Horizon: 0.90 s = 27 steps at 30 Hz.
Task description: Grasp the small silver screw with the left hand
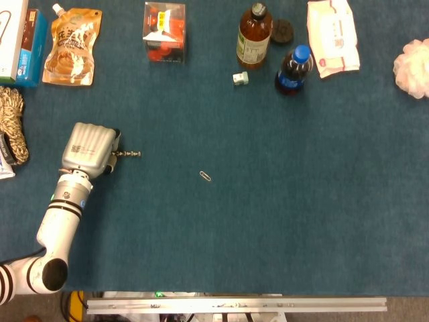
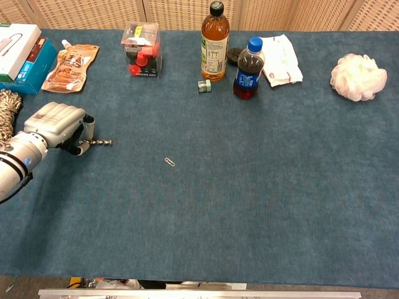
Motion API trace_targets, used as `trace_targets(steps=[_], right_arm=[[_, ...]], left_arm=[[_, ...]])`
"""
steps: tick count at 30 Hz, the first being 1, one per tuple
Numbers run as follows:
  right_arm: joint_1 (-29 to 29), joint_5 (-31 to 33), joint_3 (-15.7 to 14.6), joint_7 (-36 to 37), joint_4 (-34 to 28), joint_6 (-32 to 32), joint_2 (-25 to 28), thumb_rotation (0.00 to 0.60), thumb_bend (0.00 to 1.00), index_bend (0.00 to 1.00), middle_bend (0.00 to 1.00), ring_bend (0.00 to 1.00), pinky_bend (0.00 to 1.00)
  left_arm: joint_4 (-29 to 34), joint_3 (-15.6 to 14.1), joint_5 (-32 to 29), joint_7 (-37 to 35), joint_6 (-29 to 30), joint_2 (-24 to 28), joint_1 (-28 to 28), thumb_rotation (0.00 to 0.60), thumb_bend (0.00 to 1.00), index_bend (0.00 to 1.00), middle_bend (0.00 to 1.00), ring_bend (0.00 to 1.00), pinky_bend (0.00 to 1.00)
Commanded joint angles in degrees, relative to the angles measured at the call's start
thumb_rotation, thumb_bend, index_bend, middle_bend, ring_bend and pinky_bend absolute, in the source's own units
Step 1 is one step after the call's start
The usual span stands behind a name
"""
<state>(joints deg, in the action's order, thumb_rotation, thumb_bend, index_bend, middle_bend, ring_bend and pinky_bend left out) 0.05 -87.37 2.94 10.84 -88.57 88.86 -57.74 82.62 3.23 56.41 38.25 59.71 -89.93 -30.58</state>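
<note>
The small silver screw (image 1: 129, 153) lies level over the blue table cloth at the left, also seen in the chest view as the screw (image 2: 101, 142). My left hand (image 1: 88, 149) is right beside it on its left, knuckles up, fingers curled down. The fingertips (image 2: 84, 144) pinch the screw's left end, and the rest of the screw sticks out to the right. In the chest view the left hand (image 2: 56, 126) shows the same hold. My right hand is in neither view.
A paper clip (image 1: 205, 176) lies to the right of the screw. At the back stand a clear box of red parts (image 1: 164, 31), a tea bottle (image 1: 254, 36), a cola bottle (image 1: 293, 69) and a snack pouch (image 1: 71, 46). A rope coil (image 1: 12, 124) lies at the left edge.
</note>
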Motion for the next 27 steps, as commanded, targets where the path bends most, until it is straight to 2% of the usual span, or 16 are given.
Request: trace_targets(steps=[1, 5, 21, 27], right_arm=[[-0.07, 0.02, 0.01, 0.12, 0.11, 0.08, 0.01, 0.6, 0.19, 0.41, 0.5, 0.52, 0.6], [-0.14, 0.01, -0.02, 0.33, 0.31, 0.08, -0.01, 0.6, 0.19, 0.41, 0.5, 0.52, 0.6], [-0.53, 0.3, 0.14, 0.94, 0.68, 0.43, 0.0, 0.6, 0.19, 0.41, 0.5, 0.52, 0.6], [-0.82, 0.33, 0.21, 1.07, 0.6, 0.86, 0.03, 0.6, 0.19, 0.41, 0.5, 0.52, 0.6]], left_arm=[[0.06, -0.06, -0.44, 0.4, -0.09, -0.03, -0.2, 0.6, 0.35, 0.47, 0.76, 0.72, 0.72], [0.05, -0.22, -1.13, 0.97, -0.34, -0.21, -0.5, 0.6, 0.35, 0.47, 0.76, 0.72, 0.72], [-0.35, -0.56, -1.71, 0.87, -0.16, -0.88, -1.08, 0.6, 0.35, 0.58, 0.78, 0.73, 0.73], [0.08, -0.44, -1.65, 0.72, 0.06, -0.58, -1.31, 0.6, 0.42, 0.6, 0.79, 0.74, 0.73]])
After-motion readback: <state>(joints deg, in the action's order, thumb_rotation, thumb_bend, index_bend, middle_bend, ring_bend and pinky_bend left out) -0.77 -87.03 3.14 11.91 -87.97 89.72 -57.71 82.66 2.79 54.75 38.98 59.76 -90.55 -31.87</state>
